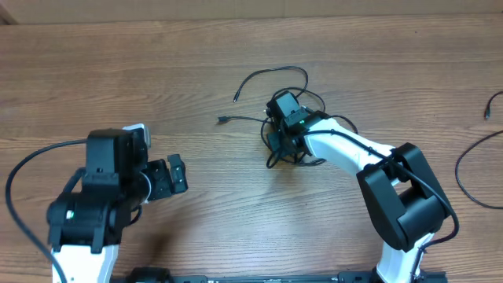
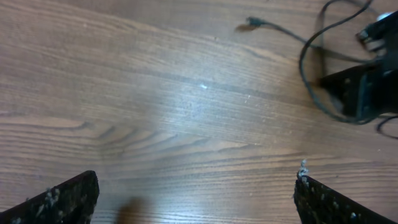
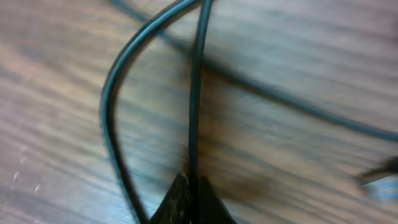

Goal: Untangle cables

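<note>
A small tangle of thin black cables lies at the table's middle, with loops and plug tips spreading left. My right gripper is down in the tangle and shut on one strand, which runs up from between its fingertips; another strand loops beside it. My left gripper is open and empty at the left, away from the tangle; its wrist view shows its fingers wide apart and the tangle at the upper right.
Separate black cable strands lie at the far right edge and upper right. Thick black wire trails from the left arm. Bare wooden table surrounds the tangle.
</note>
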Action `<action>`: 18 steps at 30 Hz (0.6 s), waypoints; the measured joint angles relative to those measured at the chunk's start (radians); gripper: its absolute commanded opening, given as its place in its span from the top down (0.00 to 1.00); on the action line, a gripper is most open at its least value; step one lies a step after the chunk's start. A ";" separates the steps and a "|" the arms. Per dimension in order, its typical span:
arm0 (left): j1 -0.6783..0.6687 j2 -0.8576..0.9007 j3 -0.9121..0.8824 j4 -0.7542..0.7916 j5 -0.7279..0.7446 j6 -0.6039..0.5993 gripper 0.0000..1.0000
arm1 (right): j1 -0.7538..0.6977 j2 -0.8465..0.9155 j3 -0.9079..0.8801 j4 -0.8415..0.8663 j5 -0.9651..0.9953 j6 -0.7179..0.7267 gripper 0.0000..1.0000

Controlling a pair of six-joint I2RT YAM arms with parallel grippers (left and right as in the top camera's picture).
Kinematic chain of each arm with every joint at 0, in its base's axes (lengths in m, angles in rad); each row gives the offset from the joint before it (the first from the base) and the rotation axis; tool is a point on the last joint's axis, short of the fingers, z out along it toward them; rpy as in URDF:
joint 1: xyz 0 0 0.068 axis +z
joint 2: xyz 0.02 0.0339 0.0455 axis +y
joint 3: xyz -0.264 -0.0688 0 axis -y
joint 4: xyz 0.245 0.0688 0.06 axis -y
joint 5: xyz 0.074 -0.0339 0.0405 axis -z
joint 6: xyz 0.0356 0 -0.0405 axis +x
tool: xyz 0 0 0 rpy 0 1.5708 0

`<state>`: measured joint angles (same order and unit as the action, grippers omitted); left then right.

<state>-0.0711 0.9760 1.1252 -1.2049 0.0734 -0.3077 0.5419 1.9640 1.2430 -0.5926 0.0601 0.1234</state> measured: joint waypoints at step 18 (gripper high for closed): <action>0.000 0.290 -0.005 0.008 0.000 0.000 0.01 | -0.262 -0.060 0.769 -0.069 0.071 -0.117 0.96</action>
<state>-0.0711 1.2655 1.1206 -1.1973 0.0731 -0.3080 0.2802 1.9038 2.0117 -0.6617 0.1307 0.0067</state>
